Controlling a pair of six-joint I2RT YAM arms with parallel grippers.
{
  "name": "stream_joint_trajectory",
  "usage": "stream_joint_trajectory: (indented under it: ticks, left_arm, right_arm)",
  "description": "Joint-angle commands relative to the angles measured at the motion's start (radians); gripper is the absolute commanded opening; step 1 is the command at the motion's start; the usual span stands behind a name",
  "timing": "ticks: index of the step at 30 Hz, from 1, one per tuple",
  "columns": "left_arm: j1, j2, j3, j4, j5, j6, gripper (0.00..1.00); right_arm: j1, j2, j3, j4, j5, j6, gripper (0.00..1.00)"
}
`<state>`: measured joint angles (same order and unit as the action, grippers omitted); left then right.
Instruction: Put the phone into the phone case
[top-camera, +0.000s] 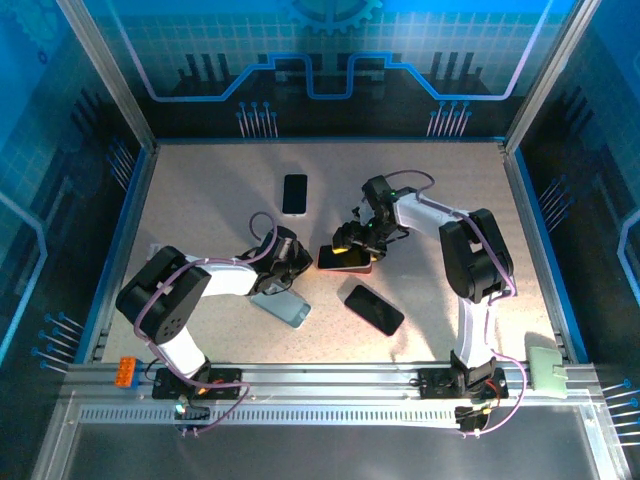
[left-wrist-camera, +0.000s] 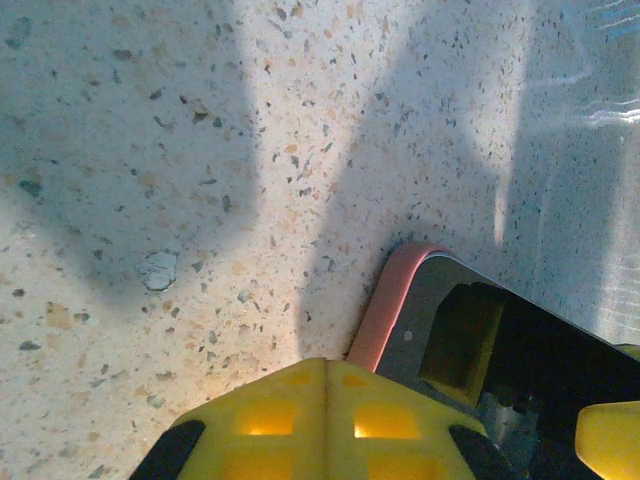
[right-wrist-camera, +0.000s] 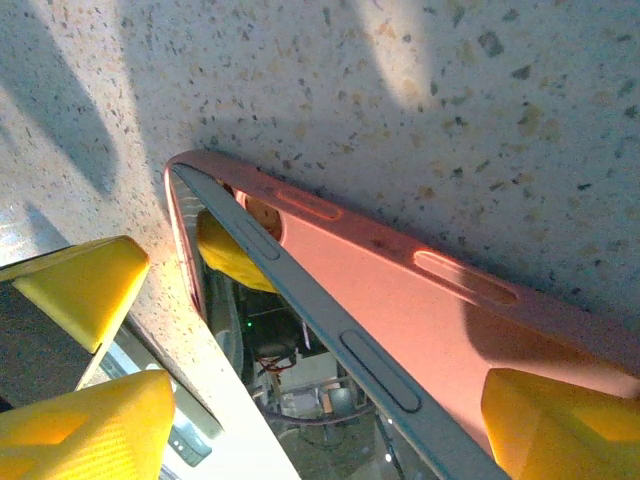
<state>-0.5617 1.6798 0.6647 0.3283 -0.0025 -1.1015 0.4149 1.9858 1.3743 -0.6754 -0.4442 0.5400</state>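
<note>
Top external shows the phone (top-camera: 343, 256) lying crosswise, its long axis left-right.

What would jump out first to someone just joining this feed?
The pink case in the middle of the table, a phone sitting tilted in it, with both arms meeting over it: the left gripper shut at its corner, the right gripper spread wide across it. A far black phone and a near black phone lie loose.
</note>
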Motion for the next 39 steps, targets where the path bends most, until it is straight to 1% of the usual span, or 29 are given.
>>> stream_joint_trajectory:
  ticks: [1, 8, 15, 20, 24, 27, 35, 39]
  left_arm:
    - [-0.009, -0.020, 0.004, 0.026, 0.008, -0.013, 0.00]
    - [-0.011, -0.010, 0.004, 0.046, 0.009, -0.018, 0.00]
    - [-0.012, -0.006, -0.002, 0.060, 0.009, -0.021, 0.00]
    - [-0.010, 0.000, -0.005, 0.073, 0.011, -0.023, 0.00]
    - [-0.011, 0.007, -0.005, 0.088, 0.013, -0.026, 0.00]
    - [-0.012, 0.010, -0.004, 0.092, 0.016, -0.027, 0.00]
    - [-0.012, 0.010, 0.002, 0.077, 0.008, -0.022, 0.00]
    - [-0.013, 0.017, 0.008, 0.075, 0.006, -0.023, 0.00]
  right_arm:
    - [-0.014, -0.045, 0.045, -0.069, 0.039, -0.034, 0.82]
    - [-0.016, -0.043, 0.078, -0.131, 0.089, -0.064, 0.86]
    - [-0.016, -0.028, 0.099, -0.161, 0.122, -0.093, 0.87]
    - [-0.023, -0.014, 0.123, -0.148, 0.088, -0.110, 0.88]
    - [-0.038, 0.000, 0.138, -0.101, 0.026, -0.117, 0.87]
    - [-0.057, 0.004, 0.119, -0.033, -0.042, -0.112, 0.87]
    - [-0.080, 0.034, 0.154, -0.027, -0.053, -0.151, 0.86]
    - [-0.108, 0.023, 0.113, 0.048, -0.156, -0.118, 0.83]
